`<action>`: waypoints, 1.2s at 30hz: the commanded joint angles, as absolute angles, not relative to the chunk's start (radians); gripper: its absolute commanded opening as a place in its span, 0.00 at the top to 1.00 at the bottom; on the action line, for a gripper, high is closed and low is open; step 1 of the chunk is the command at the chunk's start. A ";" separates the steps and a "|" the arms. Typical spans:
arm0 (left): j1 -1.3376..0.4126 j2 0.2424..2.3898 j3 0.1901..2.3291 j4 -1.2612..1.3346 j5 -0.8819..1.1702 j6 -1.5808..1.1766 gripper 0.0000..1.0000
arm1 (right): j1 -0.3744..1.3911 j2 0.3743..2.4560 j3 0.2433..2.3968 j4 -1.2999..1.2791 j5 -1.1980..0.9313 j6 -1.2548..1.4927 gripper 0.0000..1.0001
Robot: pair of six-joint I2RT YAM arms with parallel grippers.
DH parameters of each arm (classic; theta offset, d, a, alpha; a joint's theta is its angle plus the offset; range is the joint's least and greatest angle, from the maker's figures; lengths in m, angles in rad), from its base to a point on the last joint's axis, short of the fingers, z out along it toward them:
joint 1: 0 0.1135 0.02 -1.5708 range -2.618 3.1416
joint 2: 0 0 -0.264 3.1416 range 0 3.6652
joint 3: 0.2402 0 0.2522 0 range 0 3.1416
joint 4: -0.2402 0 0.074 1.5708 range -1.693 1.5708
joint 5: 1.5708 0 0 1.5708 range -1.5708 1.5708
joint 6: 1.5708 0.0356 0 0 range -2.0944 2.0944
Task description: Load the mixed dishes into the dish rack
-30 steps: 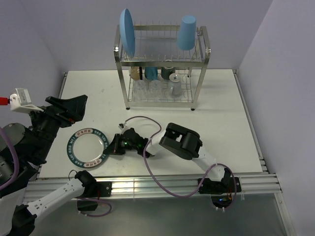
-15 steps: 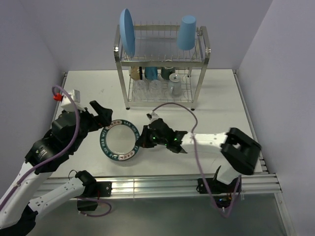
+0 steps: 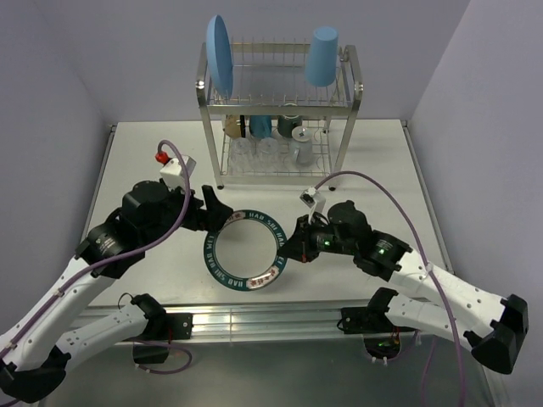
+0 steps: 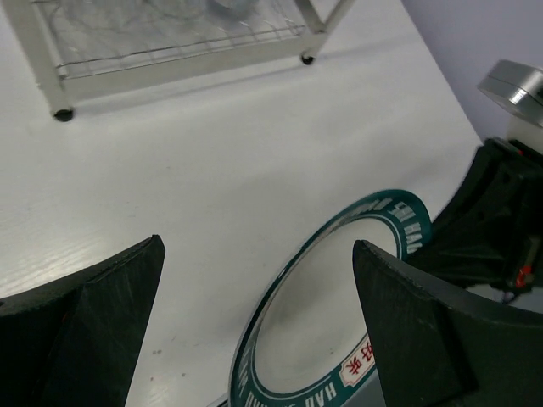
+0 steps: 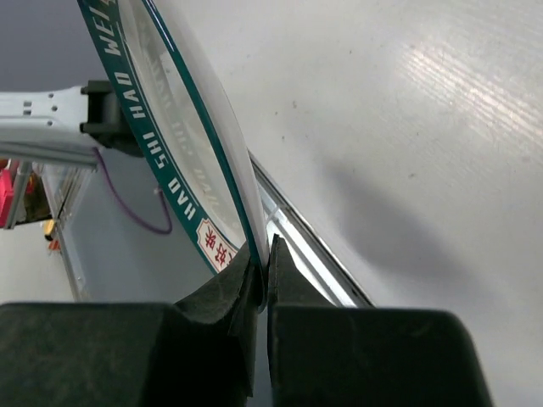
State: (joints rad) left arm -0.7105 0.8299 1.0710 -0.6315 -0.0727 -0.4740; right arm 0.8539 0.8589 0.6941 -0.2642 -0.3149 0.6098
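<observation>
The white plate with a dark green lettered rim [image 3: 246, 248] hangs tilted above the table's front middle, and my right gripper [image 3: 293, 248] is shut on its right edge. In the right wrist view the plate's rim [image 5: 182, 157] runs down into the closed right gripper [image 5: 265, 259]. My left gripper [image 3: 215, 212] stands wide open at the plate's left side. In the left wrist view the plate [image 4: 339, 314] lies between and below the open left gripper [image 4: 259, 246], touching neither finger. The dish rack [image 3: 280, 107] stands at the back, with a blue plate [image 3: 219, 55] and a blue tumbler [image 3: 321, 57] on top.
The rack's lower tier holds a cream cup [image 3: 232, 127], a pale blue mug [image 3: 260, 127], a dark mug [image 3: 289, 124] and clear glasses [image 3: 257, 153]. The rack's feet [image 4: 61, 113] stand on the white table. An aluminium rail [image 3: 254, 320] runs along the front edge. Purple cables loop over both arms.
My right gripper has carried the plate from the table's front left to the front middle and tilted it up. My left arm has swung in from the far left to the plate.
</observation>
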 commanded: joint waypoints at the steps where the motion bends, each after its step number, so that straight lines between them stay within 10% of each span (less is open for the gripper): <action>1: -0.712 0.795 1.072 -0.555 0.137 -0.374 0.01 | 0.810 0.786 0.701 -0.327 -0.462 0.568 1.00; 16: -0.713 0.819 0.933 -0.471 0.595 -0.408 0.05 | 0.747 0.690 0.805 -0.390 -0.586 0.569 1.00; 19: -0.713 0.845 0.920 -0.431 0.647 -0.428 0.22 | 0.747 0.677 0.839 -0.409 -0.572 0.563 1.00; 21: -0.712 0.854 0.923 -0.408 0.693 -0.442 0.62 | 0.747 0.675 0.860 -0.422 -0.546 0.552 1.00; 22: -0.712 0.864 0.940 -0.387 0.707 -0.448 0.99 | 0.747 0.670 0.867 -0.429 -0.534 0.548 1.00; 25: -0.712 0.882 1.007 -0.374 0.704 -0.462 1.00 | 0.744 0.680 0.897 -0.439 -0.483 0.538 1.00; 32: -0.712 0.972 1.343 -0.471 0.220 -0.422 1.00 | 0.738 0.646 0.962 -0.538 -0.139 0.561 0.01; 36: -0.713 1.075 1.589 -0.489 -0.039 -0.353 1.00 | 0.739 0.566 0.980 -0.635 0.119 0.601 0.00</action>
